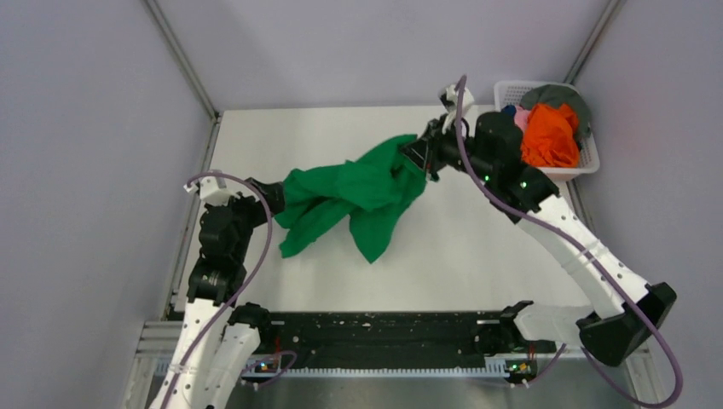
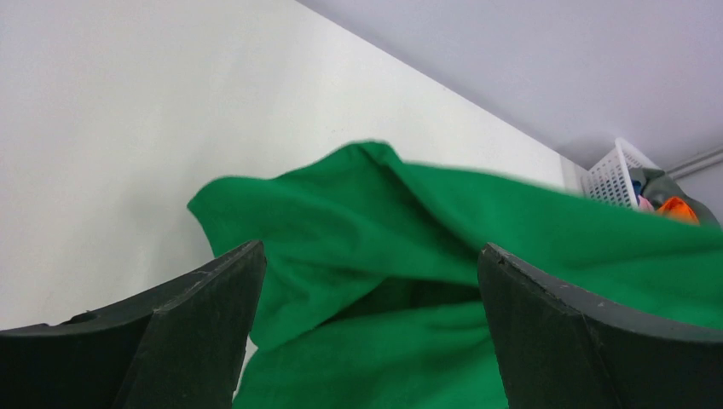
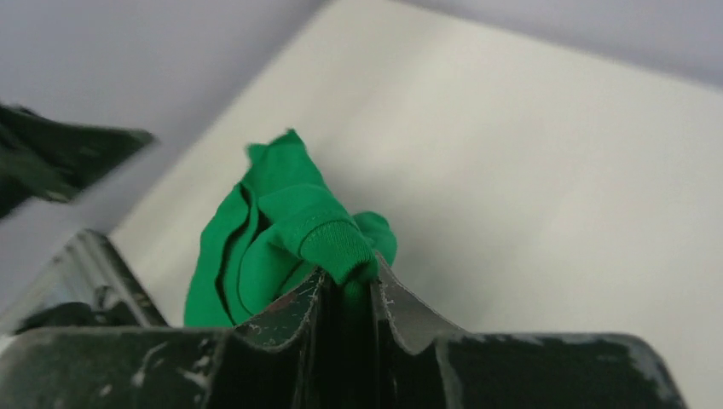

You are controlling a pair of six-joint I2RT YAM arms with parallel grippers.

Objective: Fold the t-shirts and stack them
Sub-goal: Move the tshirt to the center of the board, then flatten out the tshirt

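Green shirt [image 1: 358, 192] bunched on table [image 1: 477, 256], right end lifted, right gripper [image 3: 348, 285] pinching its ribbed edge, left gripper [image 2: 371, 251] spread wide at shirt's left end, cloth between its fingers, orange shirt [image 1: 550, 136] in basket [image 1: 590, 162].

In the top view, the fingertips of the left hand [image 1: 269, 195] are lost at the edge of the green t-shirt [image 1: 358, 189]; the right hand [image 1: 420, 158] is sunk in the cloth's other end, its tips unseen; the right arm covers the basket [image 1: 591, 162] at its left side, so the pink t-shirt [image 1: 521, 119] and blue t-shirt [image 1: 509, 110] show only as slivers; in the left wrist view the green cloth runs off the lower and right edges; in the right wrist view a dark shape [image 3: 60, 162] at the left edge is too blurred to name.
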